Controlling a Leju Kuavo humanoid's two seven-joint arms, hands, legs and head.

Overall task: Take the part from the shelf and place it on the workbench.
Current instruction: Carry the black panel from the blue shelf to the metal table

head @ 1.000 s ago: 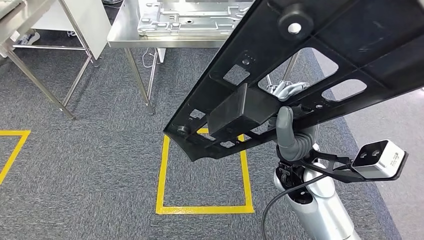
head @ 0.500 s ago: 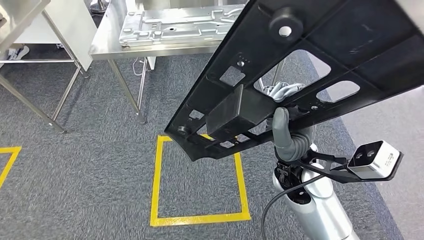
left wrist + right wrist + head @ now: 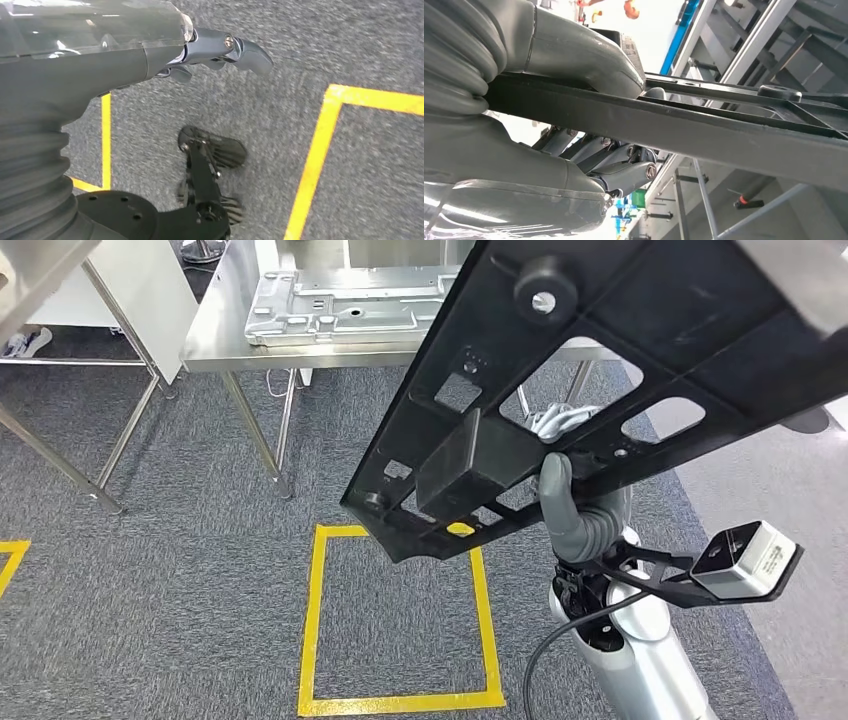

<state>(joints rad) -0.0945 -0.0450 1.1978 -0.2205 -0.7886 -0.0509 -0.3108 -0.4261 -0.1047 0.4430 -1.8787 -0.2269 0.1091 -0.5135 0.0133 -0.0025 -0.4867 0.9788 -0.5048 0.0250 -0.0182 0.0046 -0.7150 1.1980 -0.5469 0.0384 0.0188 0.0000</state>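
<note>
A yellow tape square [image 3: 400, 620] marks grey carpet [image 3: 150, 590]; beyond, perhaps a metal plate [image 3: 350, 290].

Even, bright indoor light fills the head view, with soft, faint shadows on the carpet [image 3: 180, 570]. The steel counter [image 3: 215, 325] at eleven o'clock throws pale glare from its top. The black part [image 3: 620, 370] catches a dull sheen along its ribs and stays sharp. In the left wrist view the carpet and the yellow tape [image 3: 320, 150] are smeared by motion blur. The right wrist view is backlit: a washed-out white patch at twelve o'clock, and the right hand [image 3: 574, 60] close and soft.
</note>
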